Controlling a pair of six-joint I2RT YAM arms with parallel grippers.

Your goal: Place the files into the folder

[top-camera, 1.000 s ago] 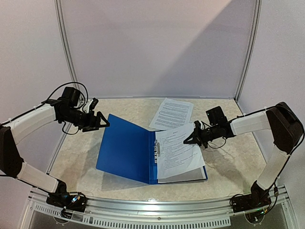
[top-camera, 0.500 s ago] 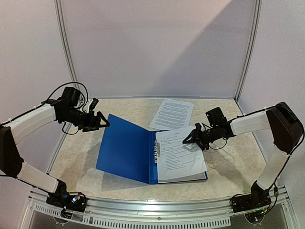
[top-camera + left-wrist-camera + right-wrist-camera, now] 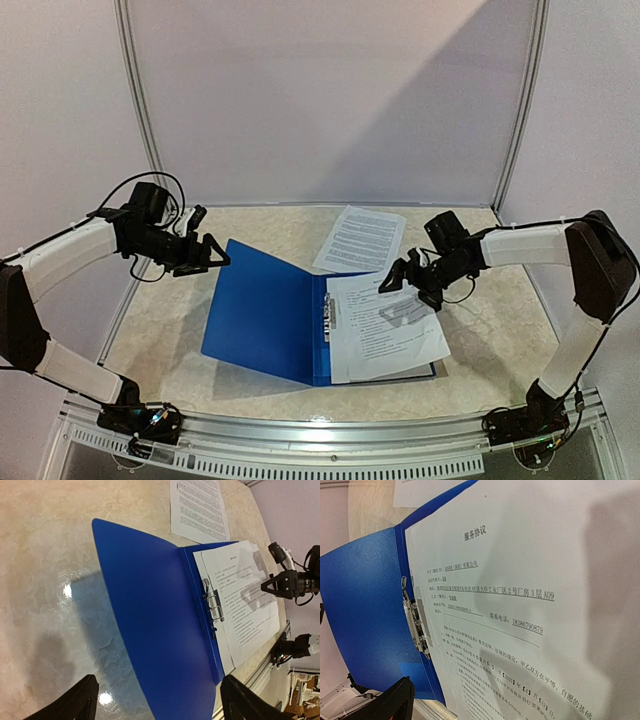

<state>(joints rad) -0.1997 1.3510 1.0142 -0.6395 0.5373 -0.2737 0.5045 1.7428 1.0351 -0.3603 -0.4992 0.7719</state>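
Hovering two open grippers over an opened dark-blue plastic folder (image 3: 265,310) that is lying open on the beige marbled surface (image 3: 170,320) with its left cover sticking up.

The left gripper (image 3: 214,254), fingers spread wide, is hanging by the far left corner of the folder's left cover; it is not touching. The right gripper (image 3: 408,287), fingers apart and holding nothing, is hanging just above a white sheet of printed text (image 3: 385,330). That sheet is lying askew on the folder's right half beside the metal clip (image 3: 330,312), its near right corner sticking out past the edge. Another white printed sheet (image 3: 360,238) is lying on the surface beyond the folder.
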